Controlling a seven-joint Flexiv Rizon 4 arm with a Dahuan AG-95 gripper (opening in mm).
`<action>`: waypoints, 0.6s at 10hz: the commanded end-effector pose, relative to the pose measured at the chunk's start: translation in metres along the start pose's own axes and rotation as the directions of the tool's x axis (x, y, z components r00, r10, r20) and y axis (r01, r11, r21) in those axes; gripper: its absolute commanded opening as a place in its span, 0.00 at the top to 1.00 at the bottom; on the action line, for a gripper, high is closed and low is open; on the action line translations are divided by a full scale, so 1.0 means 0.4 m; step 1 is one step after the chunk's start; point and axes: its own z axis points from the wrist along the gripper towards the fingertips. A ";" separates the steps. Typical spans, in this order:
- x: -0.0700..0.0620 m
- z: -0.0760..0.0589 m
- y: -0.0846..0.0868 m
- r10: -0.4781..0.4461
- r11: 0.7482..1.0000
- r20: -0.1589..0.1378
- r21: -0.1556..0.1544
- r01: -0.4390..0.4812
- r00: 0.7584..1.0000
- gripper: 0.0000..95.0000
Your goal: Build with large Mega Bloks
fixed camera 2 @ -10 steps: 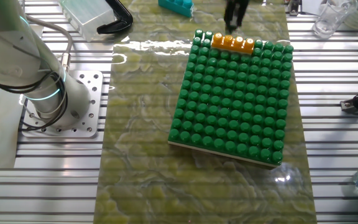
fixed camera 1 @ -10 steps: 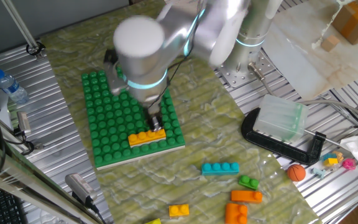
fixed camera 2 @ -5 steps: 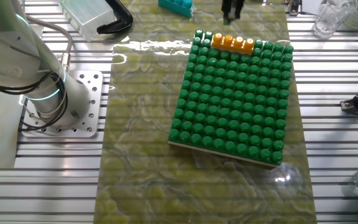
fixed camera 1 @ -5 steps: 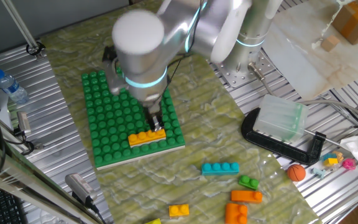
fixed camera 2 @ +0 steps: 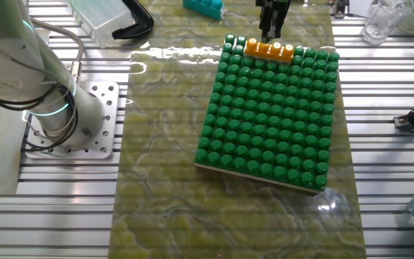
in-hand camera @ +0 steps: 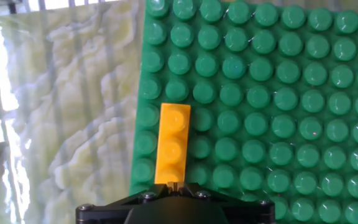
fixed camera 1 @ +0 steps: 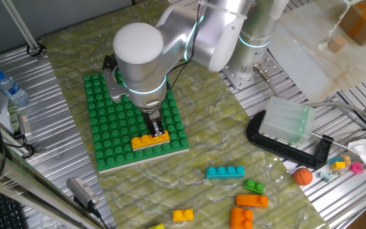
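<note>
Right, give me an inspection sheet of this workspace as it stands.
Surface: marbled green mat on slatted metal table.
Job's things: orange brick seated at edge of green baseplate; cyan brick, green brick and more orange bricks loose on mat.
Clutter: orange ball, black clamp, water bottle.
Grippers: gripper just above the seated brick; jaws' state unclear.
Cables: black cables along the robot arm.
Surroundings: cardboard box.

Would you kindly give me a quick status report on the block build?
Gripper above orange block, jaw state unclear. Block seated on green baseplate, near its edge. Nothing obstructing.
</note>
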 end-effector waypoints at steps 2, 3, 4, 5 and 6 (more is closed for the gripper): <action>-0.006 0.022 0.034 0.017 1.000 0.000 0.010 -0.017 1.000 1.00; -0.007 0.027 0.034 0.015 1.000 -0.004 0.016 -0.015 1.000 1.00; -0.007 0.026 0.034 0.012 1.000 -0.006 0.016 -0.012 1.000 1.00; -0.007 0.026 0.034 0.011 1.000 -0.006 0.017 -0.011 1.000 1.00; -0.009 0.031 0.032 0.012 1.000 -0.012 0.017 -0.012 1.000 1.00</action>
